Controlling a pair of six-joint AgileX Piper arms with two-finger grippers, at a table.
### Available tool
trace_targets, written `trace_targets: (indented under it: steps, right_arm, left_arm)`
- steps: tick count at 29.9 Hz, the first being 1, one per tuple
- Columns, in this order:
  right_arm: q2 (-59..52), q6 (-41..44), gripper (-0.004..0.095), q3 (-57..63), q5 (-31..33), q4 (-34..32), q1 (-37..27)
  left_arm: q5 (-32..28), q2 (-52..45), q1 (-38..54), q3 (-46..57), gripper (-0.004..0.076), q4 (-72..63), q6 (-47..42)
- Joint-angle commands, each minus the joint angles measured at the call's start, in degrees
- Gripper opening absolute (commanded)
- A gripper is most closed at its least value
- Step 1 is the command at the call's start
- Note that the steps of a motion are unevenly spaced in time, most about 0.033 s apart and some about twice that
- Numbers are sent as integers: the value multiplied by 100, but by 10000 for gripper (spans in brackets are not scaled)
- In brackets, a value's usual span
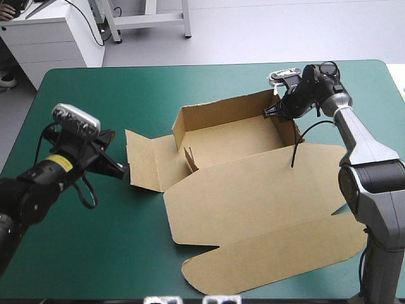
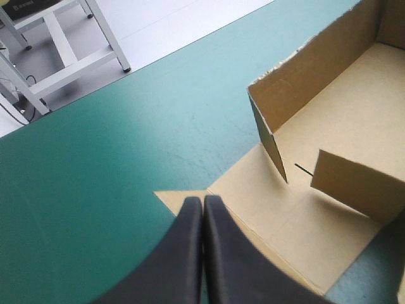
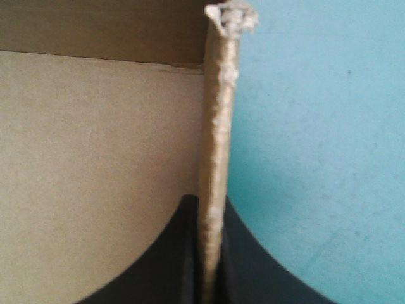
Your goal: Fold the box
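The brown box [image 1: 253, 190] lies mid-table as a partly raised tray. Its far wall and right wall stand up, a short inner tab [image 2: 354, 183] is half raised at the left, the left flap [image 1: 149, 164] lies flat and the big lid spreads toward the front edge. My right gripper [image 1: 276, 112] is shut on the right wall's top edge [image 3: 215, 126] near the far right corner, with the board between its fingers. My left gripper [image 1: 122, 170] is shut with nothing in it, its tips [image 2: 203, 201] well above the outer edge of the flat left flap.
The teal-green cover [image 1: 95, 240] shows bare to the left of the box and along the far side [image 1: 158, 82]. The lid's rounded flap [image 1: 272, 266] reaches close to the table's front edge. The right arm's upper part stands beside the lid's right edge.
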Motion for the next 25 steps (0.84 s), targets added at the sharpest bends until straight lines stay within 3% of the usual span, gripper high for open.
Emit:
trace_targets:
  steps: [1,6,17,19,25]
  right_arm:
    - [-388,-51,-17,365,878,-248,73]
    - [-806,-51,-17,1027,878,-515,110]
    - [-947,-368,5,1242,878,-381,118]
    - [-947,-452,89,1203,878,-394,118]
    - [-947,-367,503,668,878,-488,118]
  left_arm:
    - [-739,-750,-10,699,-8,-240,-63]
    - [-1144,-1731,-10,1780,-8,-458,-66]
    - [-958,-2609,-10,2462,-8,-493,-309]
    - [-964,-2609,-10,2462,-9,-493,-309]
    - [-1014,-2609,-10,2462,-8,-493,-309]
